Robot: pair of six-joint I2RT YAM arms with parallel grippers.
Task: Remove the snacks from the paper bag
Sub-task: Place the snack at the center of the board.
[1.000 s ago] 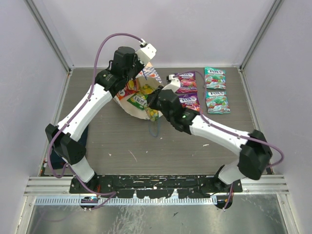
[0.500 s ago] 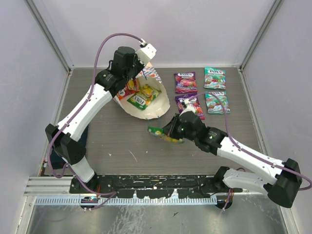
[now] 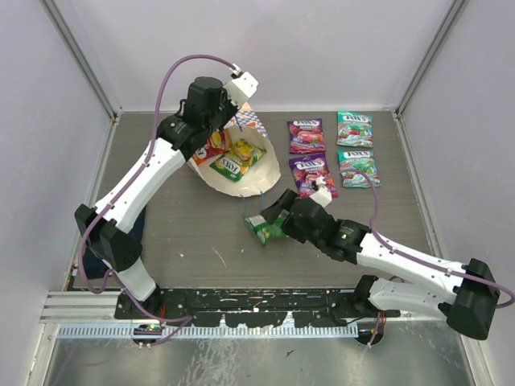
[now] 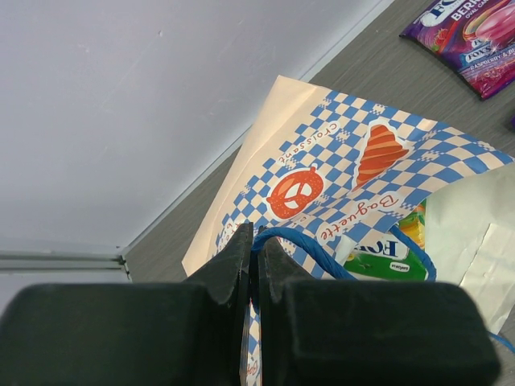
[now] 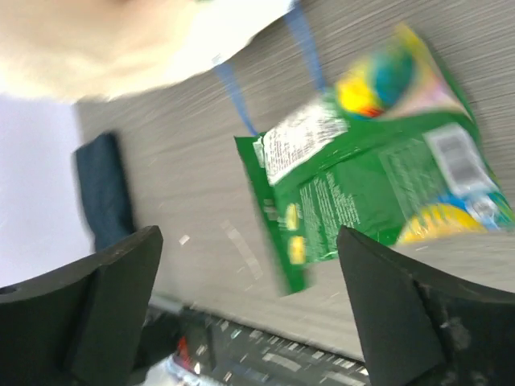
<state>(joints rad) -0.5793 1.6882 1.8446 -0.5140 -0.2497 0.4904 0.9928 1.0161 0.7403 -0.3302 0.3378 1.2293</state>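
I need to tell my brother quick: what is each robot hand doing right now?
Left gripper: shut on the blue cord handle of the paper bag.
Right gripper: open, holding nothing; the green packet, just let go, is in the air by it.

Paper bag (image 4: 338, 161): "Croissant", "Baguette" on checker print. Purple pkt (image 4: 471, 32): "BER…", rest cut off.

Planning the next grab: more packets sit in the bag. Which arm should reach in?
Right. The right gripper is open and empty, by the green packet, just let go and still in the air. The left gripper is shut on the blue cord handle of the paper bag.
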